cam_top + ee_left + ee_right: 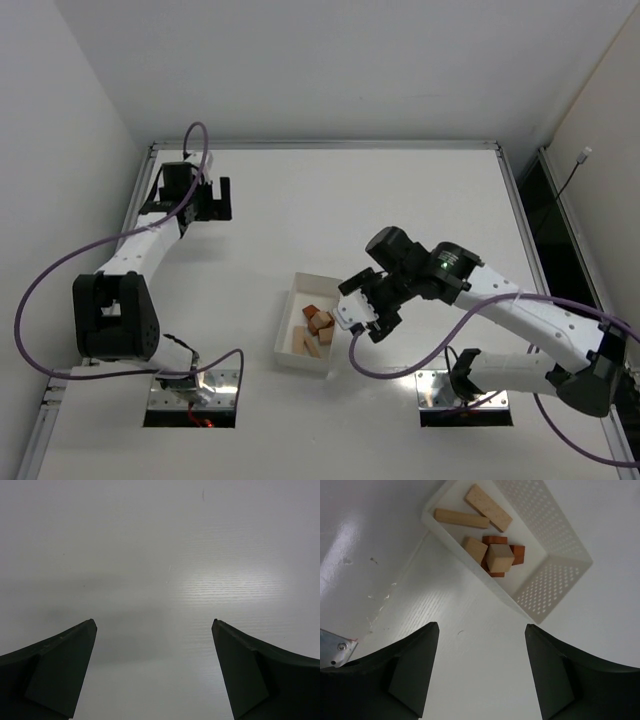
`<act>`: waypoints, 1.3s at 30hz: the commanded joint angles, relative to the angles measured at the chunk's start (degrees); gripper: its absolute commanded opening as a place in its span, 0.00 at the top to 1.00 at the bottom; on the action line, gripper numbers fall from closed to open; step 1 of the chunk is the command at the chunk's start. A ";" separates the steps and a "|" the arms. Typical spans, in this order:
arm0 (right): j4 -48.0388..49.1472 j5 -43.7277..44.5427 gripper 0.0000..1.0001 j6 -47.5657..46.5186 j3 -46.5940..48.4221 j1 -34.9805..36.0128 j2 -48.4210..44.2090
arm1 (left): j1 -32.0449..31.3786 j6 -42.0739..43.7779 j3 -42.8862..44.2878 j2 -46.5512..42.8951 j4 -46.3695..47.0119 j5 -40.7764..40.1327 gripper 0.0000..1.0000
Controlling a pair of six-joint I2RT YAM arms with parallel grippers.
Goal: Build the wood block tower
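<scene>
Nearest the arm bases, the right gripper [482, 630] hangs well above the bare white tabletop [400, 200]. Its black jaws are parted with nothing between them, only tabletop. In the top view it sits just off the 3 o'clock side of the white perforated plastic tray [287, 315], close to the wall but not over it.

From the right wrist camera the tray lies ahead at 12 to 1 o'clock, and every one of the small wooden blocks [499, 557] is inside it. Two pale tan planks [461, 518] lie flat at the tray's 11 o'clock end, touching at one corner. Toward the middle is a tight cluster: a pale cube that seems to rest on the reddish-brown pieces [517, 554], with another pale block against its 9 o'clock side. No block shows on the open tabletop, so the tower looks unstarted — this reads as the reach for the first piece.

The next move calls for carrying the jaws across over the near tray wall, then down onto one block. The pale cube stands proudest and looks easiest to pinch. The planks would need the jaws turned across their narrow width. The pieces are small and packed, so a careless descent could nudge the neighbours or catch the wall.

Farthest out, at about 10 o'clock in the top view, the left gripper [155, 625] hovers with its jaws spread wide and empty — well apart from the tray, with only plain tabletop beneath.
</scene>
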 commanded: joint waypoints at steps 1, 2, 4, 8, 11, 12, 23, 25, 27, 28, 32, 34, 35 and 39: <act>1.63 -3.52 0.34 -11.54 -0.89 1.58 0.57 | 0.06 0.21 3.52 1.59 1.93 1.70 0.00; 1.63 -3.53 0.35 -12.42 -0.19 1.58 2.76 | 0.06 0.21 4.13 1.60 1.93 1.70 0.00; 2.59 -3.53 0.36 -13.92 -0.19 2.10 4.62 | 0.58 0.21 4.13 1.60 1.93 1.70 0.00; 6.81 -2.30 0.39 -16.38 0.34 2.10 7.43 | 1.12 -0.32 4.13 1.60 1.93 1.70 0.00; 7.34 -2.30 0.40 -19.98 0.34 2.10 9.89 | 1.73 -0.32 3.52 1.60 1.93 1.70 0.00; 7.34 -2.91 0.40 -20.69 0.34 2.10 10.51 | 1.73 -0.32 3.52 1.60 1.93 1.70 0.00; 3.21 -4.14 0.46 -33.43 0.34 2.10 15.43 | 5.07 -1.46 3.52 2.65 1.93 3.37 0.00; 2.60 -4.14 0.46 -34.57 0.34 2.10 16.83 | 6.21 -2.16 3.52 2.65 1.93 4.07 0.00; 2.07 -4.14 0.46 -35.19 1.04 2.10 17.37 | 6.74 -2.69 3.52 3.26 1.93 5.38 0.00; 1.46 -4.14 0.47 -35.20 1.74 2.10 18.24 | 7.26 -2.69 3.52 3.27 1.32 5.39 0.00; 1.45 -4.14 0.47 -35.72 1.75 2.10 18.25 | 7.88 -2.69 4.04 3.79 1.31 6.00 0.00; 1.45 -4.14 0.49 -36.25 1.75 2.10 18.77 | 7.88 -3.22 4.05 3.79 1.31 6.01 0.00; 1.45 -4.67 0.49 -36.25 1.75 2.10 18.78 | 8.41 -3.22 4.05 4.40 1.31 6.01 0.00; 0.40 -5.19 0.50 -38.35 1.75 2.10 19.92 | 8.41 -3.22 5.10 5.81 1.31 6.53 0.00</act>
